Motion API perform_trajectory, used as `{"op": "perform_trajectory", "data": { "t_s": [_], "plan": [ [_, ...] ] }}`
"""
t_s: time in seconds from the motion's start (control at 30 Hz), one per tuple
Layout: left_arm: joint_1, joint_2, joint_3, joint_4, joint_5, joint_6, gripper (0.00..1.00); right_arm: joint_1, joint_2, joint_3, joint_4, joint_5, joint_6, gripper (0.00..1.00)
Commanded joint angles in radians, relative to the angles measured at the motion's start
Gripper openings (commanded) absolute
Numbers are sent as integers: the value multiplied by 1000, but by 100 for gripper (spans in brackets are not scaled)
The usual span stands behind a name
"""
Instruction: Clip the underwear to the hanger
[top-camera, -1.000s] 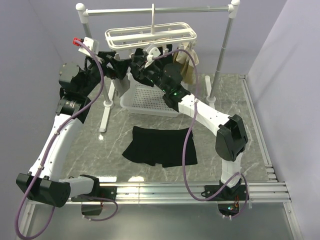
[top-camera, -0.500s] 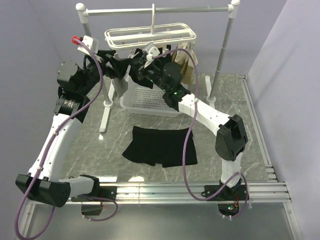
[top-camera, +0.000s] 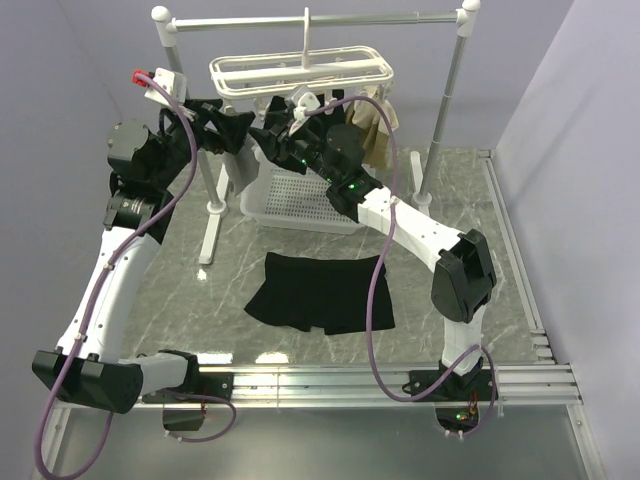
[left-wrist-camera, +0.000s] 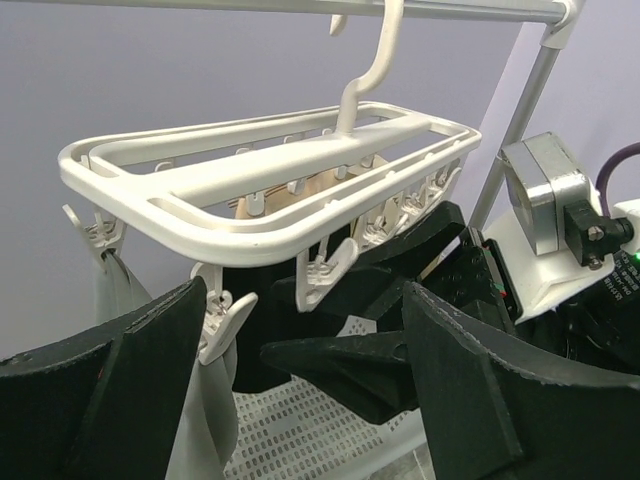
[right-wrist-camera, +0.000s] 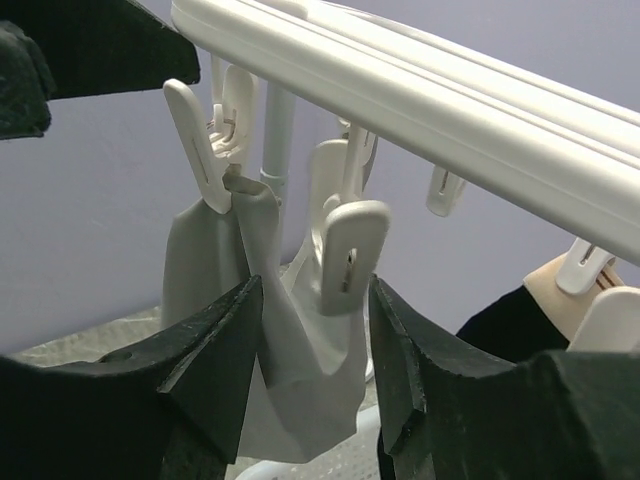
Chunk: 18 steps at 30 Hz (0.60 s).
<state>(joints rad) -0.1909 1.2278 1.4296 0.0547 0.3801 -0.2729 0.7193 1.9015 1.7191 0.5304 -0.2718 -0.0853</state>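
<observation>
The black underwear (top-camera: 320, 292) lies flat on the marble table in front of the basket, with no gripper near it. The white hanger (top-camera: 300, 72) hangs by its hook from the rail. A small grey garment (right-wrist-camera: 270, 330) is pegged at the hanger's left end. My left gripper (top-camera: 232, 128) is up under that end, open with nothing between its fingers (left-wrist-camera: 110, 390). In the left wrist view the hanger (left-wrist-camera: 270, 180) fills the top. My right gripper (right-wrist-camera: 315, 290) is open, its jaws either side of the pegged grey garment.
The grey rail stand (top-camera: 205, 210) with white knobs spans the back. Below the hanger stands a white perforated basket (top-camera: 300, 195). A tan garment (top-camera: 375, 125) hangs at the hanger's right end. Both grippers crowd together under the hanger's left end.
My left wrist has drifted slightly left, away from the right gripper. The right arm has stayed almost in place under the hanger. The underwear has not moved.
</observation>
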Motion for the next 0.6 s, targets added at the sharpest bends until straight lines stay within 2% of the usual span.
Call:
{"op": "perform_trajectory", "data": {
  "t_s": [0.0,0.23,0.3,0.33,0.47,0.57],
  "plan": [
    [10,-2,40,17,11,-18,85,-8,-25,53,45,32,22,54],
    [16,-2,38,19,19,-22,85,-8,-10,74,62,33,36,53],
    [18,-1,45,14,25,-20,85,-9,-10,76,66,31,35,49],
    [18,-1,46,13,32,-19,85,-8,-10,77,66,28,33,46],
    [18,9,60,-16,63,6,84,-9,-7,99,42,8,30,23],
    [18,38,121,-88,95,34,84,-8,-16,102,22,-20,21,13]
  ]
}}
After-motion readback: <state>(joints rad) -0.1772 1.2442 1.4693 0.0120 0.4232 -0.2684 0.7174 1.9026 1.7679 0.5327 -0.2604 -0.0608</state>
